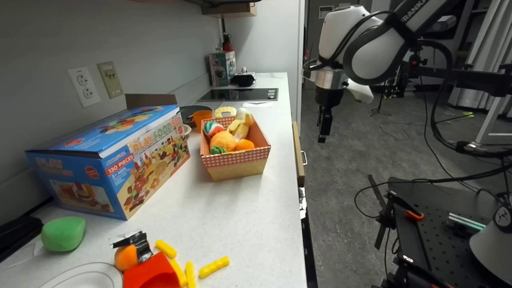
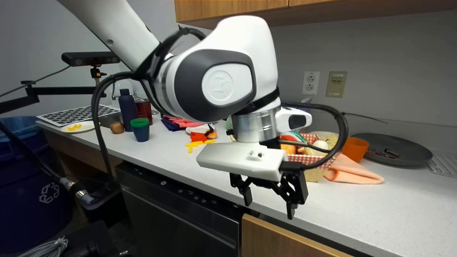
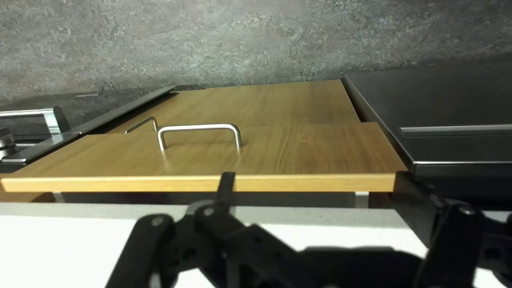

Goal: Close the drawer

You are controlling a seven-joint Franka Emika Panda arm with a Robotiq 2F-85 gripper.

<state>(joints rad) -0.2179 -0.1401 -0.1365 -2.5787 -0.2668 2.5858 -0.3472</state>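
Black gripper point(image 2: 269, 208), its fingers point(image 2: 247, 197) spread wide, hung above and apart from the drawer point(image 3: 312, 183) — ajar below the gripper, its wooden front point(image 3: 300, 150) standing just out from the counter point(image 3: 100, 232). Right of the fingertips in the wrist view stretched a black appliance point(image 3: 460, 104); behind them, in an exterior view, sat a checked basket point(image 2: 316, 175) of play food point(image 2: 320, 144).

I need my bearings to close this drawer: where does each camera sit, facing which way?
In an exterior view: above the counter, facing along it; arm and jaws at picture right.
In an exterior view: in front of the counter, facing the wall; arm central, jaws open.
Wrist view: on the arm's end, facing down at drawer and floor; jaws at bottom.
Both exterior views share the basket and drawer.
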